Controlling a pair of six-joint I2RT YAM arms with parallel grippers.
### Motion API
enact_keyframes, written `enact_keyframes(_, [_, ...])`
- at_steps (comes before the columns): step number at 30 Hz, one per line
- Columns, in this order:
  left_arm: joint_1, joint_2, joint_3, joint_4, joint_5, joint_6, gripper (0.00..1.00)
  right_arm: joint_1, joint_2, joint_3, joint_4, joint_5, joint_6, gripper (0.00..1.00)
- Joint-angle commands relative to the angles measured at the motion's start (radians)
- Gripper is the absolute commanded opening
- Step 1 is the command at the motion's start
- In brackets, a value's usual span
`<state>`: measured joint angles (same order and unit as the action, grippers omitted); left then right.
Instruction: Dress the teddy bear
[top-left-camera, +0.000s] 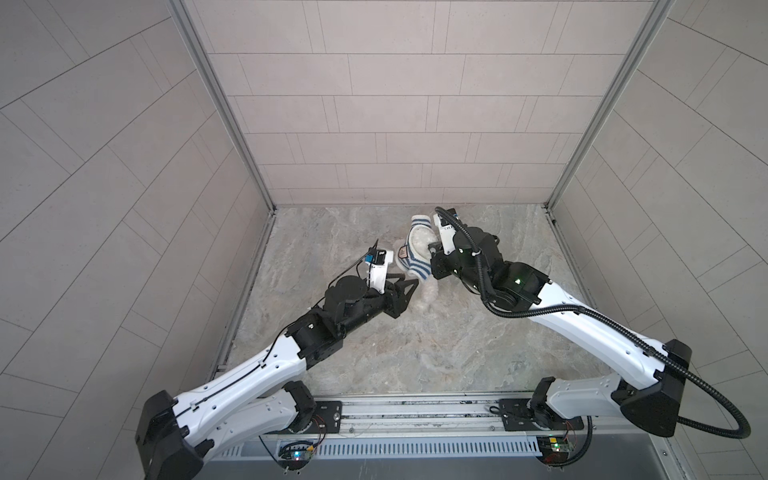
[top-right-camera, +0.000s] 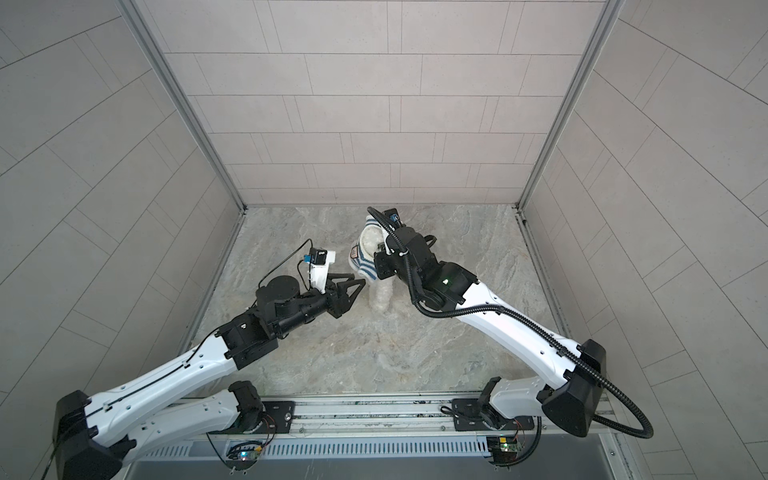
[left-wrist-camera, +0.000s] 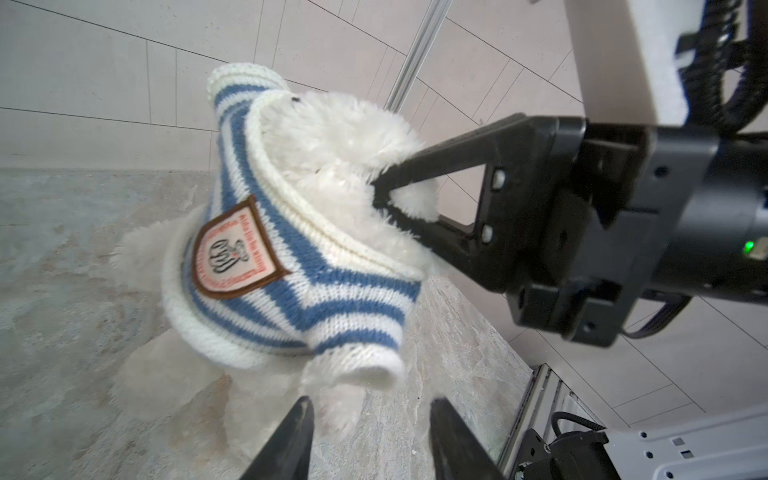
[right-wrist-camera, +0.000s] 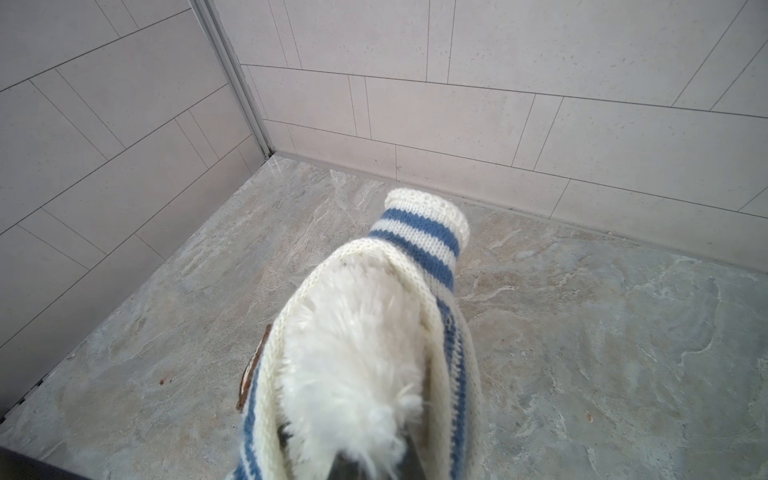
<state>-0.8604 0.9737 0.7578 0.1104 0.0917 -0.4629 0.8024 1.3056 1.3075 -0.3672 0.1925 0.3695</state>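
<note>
White fur of the teddy bear (right-wrist-camera: 353, 353) sits right under the right wrist camera. The right claw (left-wrist-camera: 376, 191) is clamped on that fur and hangs the bear upright over the back middle of the counter (top-left-camera: 415, 353), presumably so the striped shirt (left-wrist-camera: 291, 299), bunched round its upper body, can be tugged down. The left claw (left-wrist-camera: 372, 411) hovers half-open and empty, just beside the nearer sleeve.

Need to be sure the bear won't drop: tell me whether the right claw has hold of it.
Yes, the right claw is pinched shut on fur of the teddy bear that sticks out of the shirt.
</note>
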Motion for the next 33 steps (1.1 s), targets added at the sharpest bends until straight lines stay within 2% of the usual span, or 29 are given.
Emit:
enact_keyframes(1, [-0.016,0.041,0.043,0.049,-0.018,-0.029,0.46,0.006,-0.022,0.032,0.026,0.095,0.045,0.00])
enact_keyframes(8, [-0.038,0.132,0.072,0.081,-0.043,-0.068,0.43,0.014,-0.027,0.000,0.062,0.105,0.089,0.00])
enact_keyframes(17, [-0.040,0.203,0.078,0.126,-0.058,-0.102,0.29,0.015,-0.056,-0.037,0.079,0.114,0.111,0.00])
enact_keyframes(20, [-0.040,0.206,0.075,0.125,-0.072,-0.101,0.29,0.015,-0.068,-0.051,0.082,0.117,0.116,0.00])
enact_keyframes(24, [-0.040,0.195,0.070,0.106,-0.108,-0.090,0.37,0.015,-0.070,-0.054,0.082,0.111,0.122,0.00])
enact_keyframes(27, [-0.040,0.201,0.079,0.101,-0.105,-0.080,0.37,0.015,-0.066,-0.062,0.092,0.105,0.131,0.00])
enact_keyframes(30, [-0.039,0.219,0.093,0.106,-0.090,-0.074,0.27,0.015,-0.059,-0.065,0.102,0.095,0.143,0.00])
enact_keyframes(33, [-0.040,0.233,0.086,0.117,-0.072,-0.078,0.06,0.015,-0.061,-0.064,0.103,0.098,0.153,0.00])
